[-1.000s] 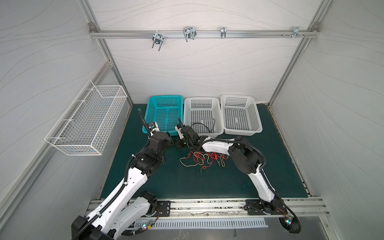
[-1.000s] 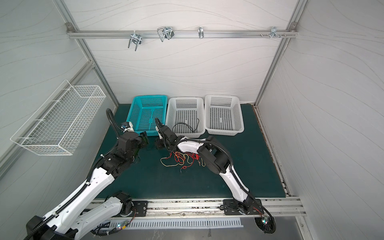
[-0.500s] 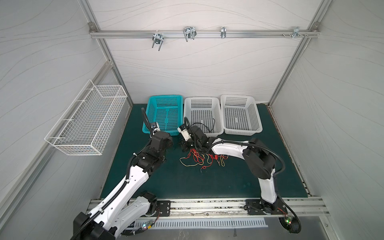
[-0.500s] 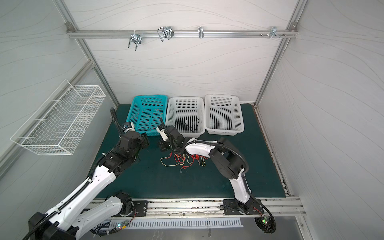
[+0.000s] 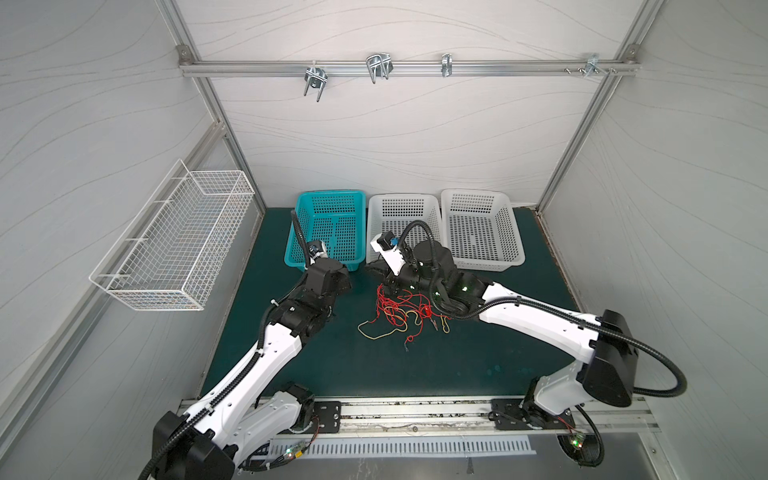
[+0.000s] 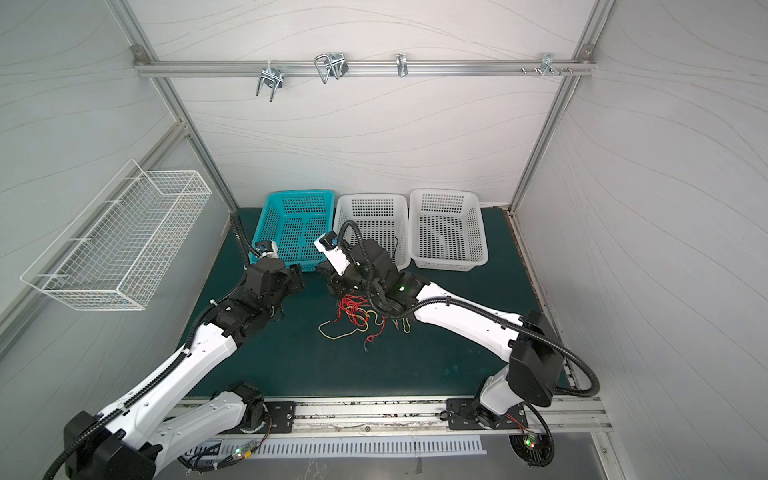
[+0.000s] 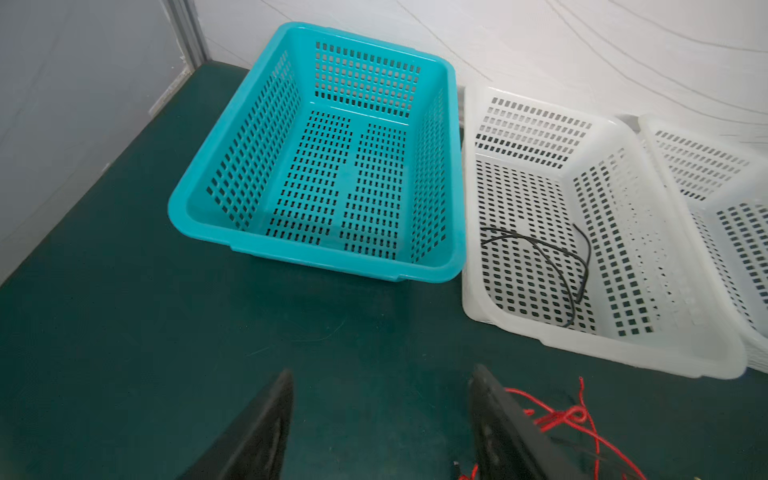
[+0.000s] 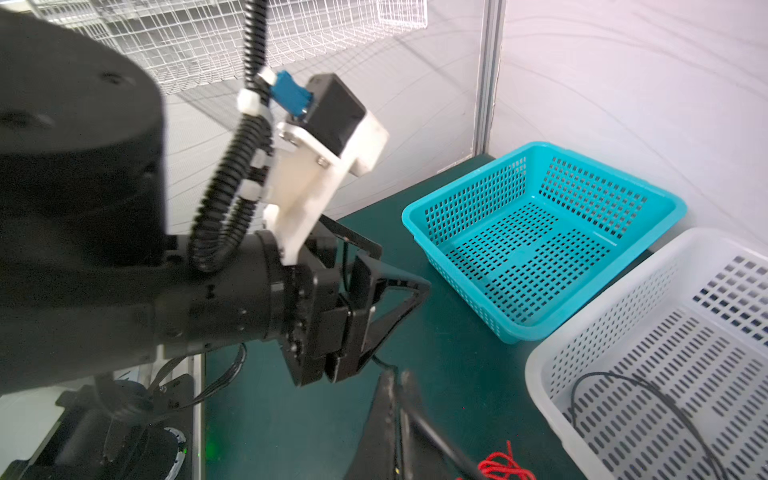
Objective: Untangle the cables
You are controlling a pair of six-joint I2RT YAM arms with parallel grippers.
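The red and yellow cables [image 5: 399,309] lie tangled mid-mat [image 5: 332,353], nearer its front edge, just beside the closed right gripper [image 8: 399,376] and the open, empty left gripper [image 7: 382,374], while a black cable [image 7: 540,249] rests in the middle white basket [image 7: 623,353].

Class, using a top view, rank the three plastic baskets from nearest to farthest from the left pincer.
1. Teal basket: leftmost in the row, just ahead of the left pincer.
2. Middle white basket: centre of the row.
3. Right white basket: far end of the row.
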